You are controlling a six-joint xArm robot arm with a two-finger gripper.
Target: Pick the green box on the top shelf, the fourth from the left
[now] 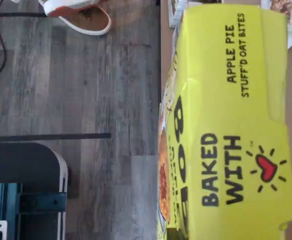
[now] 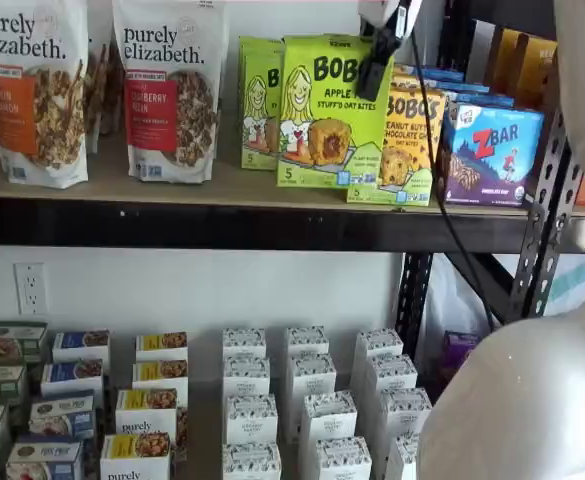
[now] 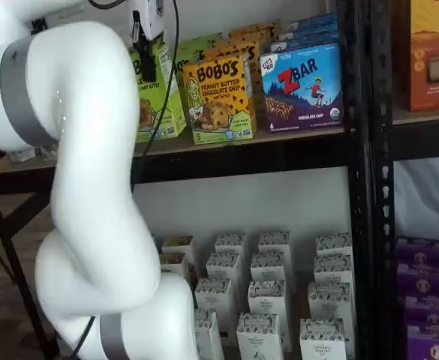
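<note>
- A long tan wood-coloured top shelf [image 2: 122, 180] with a thick black metal front beam runs across a white wall; in the wrist view a grey plank floor [image 1: 86, 90] lies beyond the shelf edge
- The lime-green upright carton of Bobo's Apple Pie Stuff'd Oat Bites, the green box [image 2: 330, 112], is held up off that board, its base above the wood, in both shelf views
- In the wrist view the green box's top panel fills much of the picture, printed "BAKED WITH" beside a red heart
- The white-bodied gripper [image 2: 374, 72] hangs over the box's upper right corner; one black finger crosses the box's front, and the fingers are closed on the carton
- A second green carton [image 2: 259, 100] stands just behind to one side, a yellow-orange Bobo's Peanut Butter box [image 3: 219, 97] touches the other side, and a blue ZBar box [image 2: 492, 152] comes next
- Two white granola bags [image 2: 167, 85] stand further along the board
- The robot's white arm [image 3: 84, 187] blocks much of a shelf view, hiding part of the green box
- Small white boxes [image 2: 322, 410] fill the level below
</note>
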